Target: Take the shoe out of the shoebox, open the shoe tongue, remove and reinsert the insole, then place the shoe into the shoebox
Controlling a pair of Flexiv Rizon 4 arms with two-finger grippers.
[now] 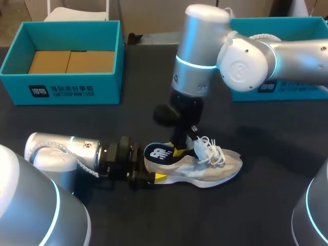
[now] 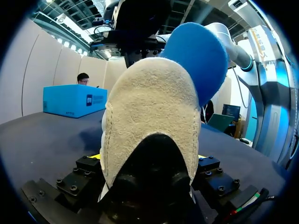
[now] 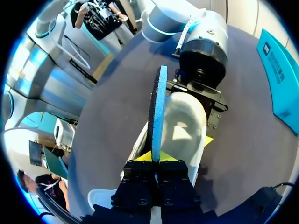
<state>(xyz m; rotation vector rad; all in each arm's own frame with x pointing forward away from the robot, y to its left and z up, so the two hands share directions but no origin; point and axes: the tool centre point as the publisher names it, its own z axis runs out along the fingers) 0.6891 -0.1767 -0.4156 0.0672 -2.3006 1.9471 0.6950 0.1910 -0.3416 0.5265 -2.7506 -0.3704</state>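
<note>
- Grey shoe (image 1: 205,166) stood on its sole on the dark counter (image 1: 256,215), out of both boxes, toe toward the right arm's side.
- Left box (image 1: 61,89) and right box (image 1: 287,89) sat at the far edge, well apart from the shoe. The left one held only brown cardboard; the right one's inside was mostly hidden by the arm.
- Left fingers (image 1: 160,177) were clamped on the shoe's heel from two sides, low over the counter. The left wrist view showed the suede heel filling the gap between them.
- Right fingers (image 1: 179,150) hung over the shoe's opening, pressed together on the insole (image 1: 161,154). The right wrist view showed it edge-on, pinched between the yellow tips.
- Insole's heel end was raised clear above the collar, and its front end ran down into the shoe, so it was partly in and partly out.
- White laces (image 1: 212,151) lay loose in a heap over the throat. The tongue stood raised beside the right fingers, so the throat was open.
- Progress, as judged: taking the shoe out of the box was done, and the tongue was opened, since the insole had room to pass.
- Insole step was under way, but whether it was the pull-out or the push-back could not be told.
- Left to do: seat the insole flat inside, then place the shoe into a box.
</note>
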